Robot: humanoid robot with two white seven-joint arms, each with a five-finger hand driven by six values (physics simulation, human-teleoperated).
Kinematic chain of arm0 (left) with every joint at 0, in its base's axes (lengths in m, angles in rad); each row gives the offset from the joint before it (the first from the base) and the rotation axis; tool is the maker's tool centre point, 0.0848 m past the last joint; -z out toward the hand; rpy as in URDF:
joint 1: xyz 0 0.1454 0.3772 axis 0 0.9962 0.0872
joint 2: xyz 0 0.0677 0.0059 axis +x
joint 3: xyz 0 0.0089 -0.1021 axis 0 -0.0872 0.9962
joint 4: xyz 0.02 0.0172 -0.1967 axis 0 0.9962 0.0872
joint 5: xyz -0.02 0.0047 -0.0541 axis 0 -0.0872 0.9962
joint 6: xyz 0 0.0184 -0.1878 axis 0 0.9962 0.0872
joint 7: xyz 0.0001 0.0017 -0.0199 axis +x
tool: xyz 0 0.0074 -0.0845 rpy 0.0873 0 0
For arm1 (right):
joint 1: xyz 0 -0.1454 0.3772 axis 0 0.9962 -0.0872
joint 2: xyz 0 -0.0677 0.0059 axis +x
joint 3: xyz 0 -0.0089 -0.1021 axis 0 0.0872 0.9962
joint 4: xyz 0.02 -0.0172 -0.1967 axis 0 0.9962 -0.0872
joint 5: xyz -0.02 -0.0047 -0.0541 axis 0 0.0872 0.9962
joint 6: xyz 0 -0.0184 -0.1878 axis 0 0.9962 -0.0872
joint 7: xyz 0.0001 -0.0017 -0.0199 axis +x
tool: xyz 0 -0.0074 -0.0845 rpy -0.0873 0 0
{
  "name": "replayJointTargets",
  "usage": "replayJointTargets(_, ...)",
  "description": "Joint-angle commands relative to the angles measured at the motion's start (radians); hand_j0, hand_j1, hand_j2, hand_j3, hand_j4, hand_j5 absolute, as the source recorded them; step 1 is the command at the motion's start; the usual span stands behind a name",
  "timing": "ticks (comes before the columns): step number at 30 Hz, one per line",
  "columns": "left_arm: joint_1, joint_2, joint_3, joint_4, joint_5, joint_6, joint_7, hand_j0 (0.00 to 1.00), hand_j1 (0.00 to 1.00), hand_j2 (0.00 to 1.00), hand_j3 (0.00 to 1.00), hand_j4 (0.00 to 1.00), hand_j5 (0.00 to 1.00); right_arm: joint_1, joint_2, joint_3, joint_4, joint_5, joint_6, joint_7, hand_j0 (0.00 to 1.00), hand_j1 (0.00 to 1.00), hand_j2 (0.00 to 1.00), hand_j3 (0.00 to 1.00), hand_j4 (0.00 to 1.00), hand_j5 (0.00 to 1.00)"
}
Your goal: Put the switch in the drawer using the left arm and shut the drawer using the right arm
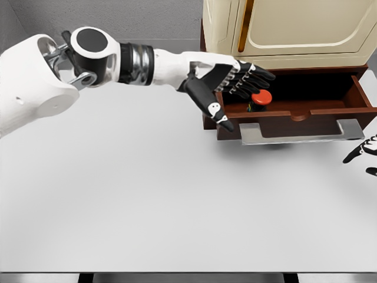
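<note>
The switch [260, 98], a red round button on a dark base, lies inside the open brown drawer [294, 112] at its left part. My left hand [240, 88] hovers over the drawer's left end with fingers spread, holding nothing, its fingertips just above the switch. The drawer stands pulled out from the cream cabinet [288, 29], with a grey handle [303, 131] on its front. Only the dark fingertips of my right hand [362, 154] show at the right edge, just right of the handle and apart from it.
A wide white table [147, 200] spreads in front of the cabinet. The left arm stretches across the upper left of the view. A grey wall stands behind.
</note>
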Motion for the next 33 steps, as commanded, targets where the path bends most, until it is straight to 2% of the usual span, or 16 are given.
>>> replayJointTargets(1, 0.000, -0.016, -0.002, 0.015, -0.002, 0.000, 0.000, 1.00, 1.00, 1.00, 1.00, 1.00, 1.00, 0.002, -0.001, 0.001, 0.000, -0.007, 0.003, 0.000, 0.62, 0.62, 0.62, 0.62, 0.62, 0.62)
replayJointTargets(6, 0.003, -0.054, -0.004, 0.072, -0.014, 0.000, -0.002, 1.00, 1.00, 1.00, 1.00, 1.00, 1.00, 0.000, -0.001, 0.001, 0.000, -0.007, 0.003, 0.000, 0.62, 0.62, 0.62, 0.62, 0.62, 0.62)
replayJointTargets(12, 0.003, -0.056, -0.002, 0.076, -0.008, 0.003, -0.008, 1.00, 1.00, 1.00, 1.00, 1.00, 1.00, 0.000, -0.001, 0.001, 0.000, -0.007, 0.003, 0.000, 0.62, 0.62, 0.62, 0.62, 0.62, 0.62)
replayJointTargets(19, 0.006, -0.082, -0.002, 0.156, -0.009, 0.030, -0.008, 1.00, 1.00, 1.00, 1.00, 1.00, 1.00, 0.000, -0.001, 0.005, 0.000, -0.007, 0.003, 0.000, 0.62, 0.62, 0.62, 0.62, 0.62, 0.62)
replayJointTargets(33, 0.020, -0.120, -0.002, 0.164, -0.009, 0.030, -0.008, 1.00, 1.00, 1.00, 1.00, 1.00, 1.00, 0.003, -0.003, 0.007, 0.000, -0.007, 0.003, 0.000, 0.62, 0.62, 0.62, 0.62, 0.62, 0.62)
